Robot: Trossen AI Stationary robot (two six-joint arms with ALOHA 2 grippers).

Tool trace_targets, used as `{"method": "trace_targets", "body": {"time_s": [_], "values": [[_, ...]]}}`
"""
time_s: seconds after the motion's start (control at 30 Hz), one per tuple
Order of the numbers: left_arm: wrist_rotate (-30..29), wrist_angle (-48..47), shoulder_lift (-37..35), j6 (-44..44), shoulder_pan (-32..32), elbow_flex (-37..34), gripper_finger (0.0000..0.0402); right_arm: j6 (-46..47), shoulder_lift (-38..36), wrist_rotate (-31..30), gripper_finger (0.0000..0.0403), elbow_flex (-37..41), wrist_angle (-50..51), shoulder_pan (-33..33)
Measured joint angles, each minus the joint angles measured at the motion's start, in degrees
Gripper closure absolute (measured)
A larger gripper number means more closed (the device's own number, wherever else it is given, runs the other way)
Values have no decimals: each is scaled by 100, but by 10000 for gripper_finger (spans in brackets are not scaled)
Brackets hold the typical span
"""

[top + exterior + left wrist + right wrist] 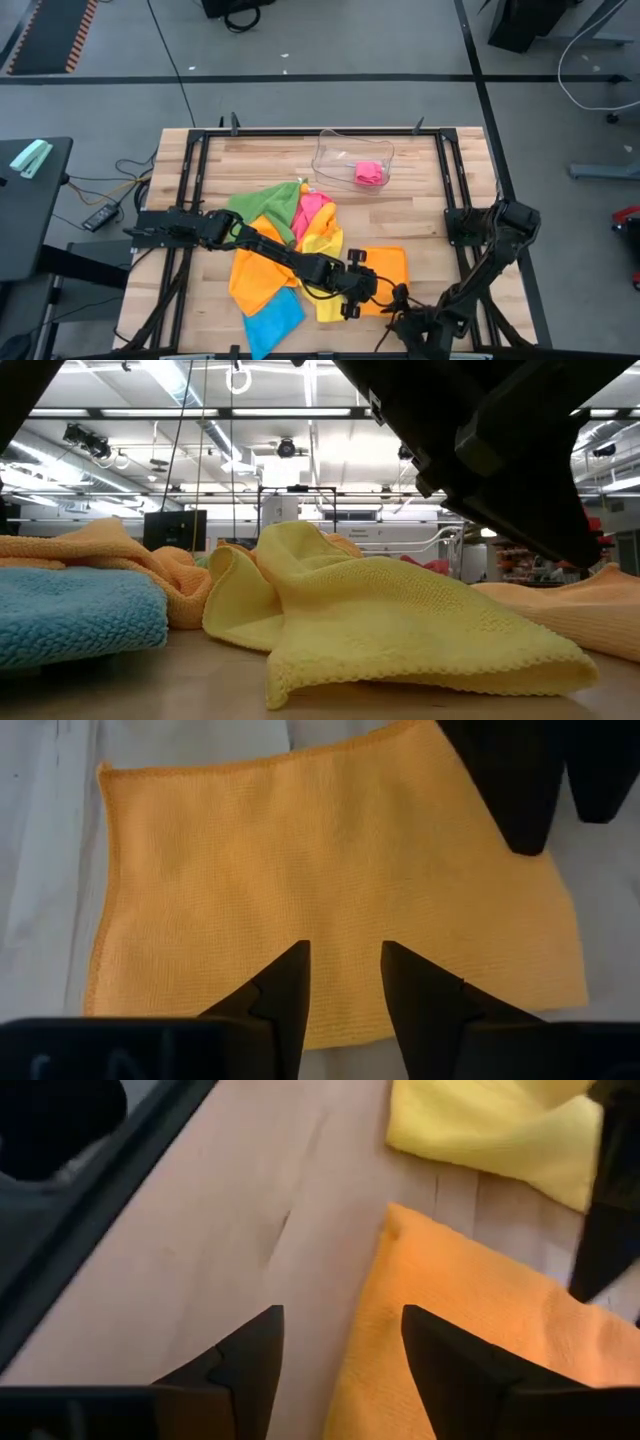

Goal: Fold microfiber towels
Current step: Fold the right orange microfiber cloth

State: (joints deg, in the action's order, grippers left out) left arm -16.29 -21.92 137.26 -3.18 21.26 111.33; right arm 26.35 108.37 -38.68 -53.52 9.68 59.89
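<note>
Flat orange towel (385, 272) lies on table (420, 215), just beside heap of towels (285, 240). Left gripper (345, 970) above orange towel, fingers apart, empty. Right gripper (340, 1335) at orange towel's corner, fingers apart, empty.

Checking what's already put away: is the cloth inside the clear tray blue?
No, the cloth in the clear tray is pink, seen from above.

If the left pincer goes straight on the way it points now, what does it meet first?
Most likely the flat orange towel, which lies directly ahead between and beyond the open fingers of the left pincer. How far off it lies is unclear.
</note>
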Motion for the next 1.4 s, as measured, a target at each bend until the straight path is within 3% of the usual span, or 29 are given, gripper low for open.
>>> {"method": "trace_targets", "body": {"time_s": [0.3, 0.67, 1.13, 1.4], "values": [[2, -115, -1, 0, 2, 2, 274, 297, 125, -218, 239, -30, 687, -6], [0, -169, -1, 181, 45, 9, 270, 449, 36, 15, 389, -6, 869, -13], [3, -718, -194, 389, 146, 9, 276, 901, -1246, 1346, 398, -4, 644, -13], [3, -289, -202, 541, 148, 13, 282, 1284, -1652, 1425, 399, -6, 1152, -74]]}}
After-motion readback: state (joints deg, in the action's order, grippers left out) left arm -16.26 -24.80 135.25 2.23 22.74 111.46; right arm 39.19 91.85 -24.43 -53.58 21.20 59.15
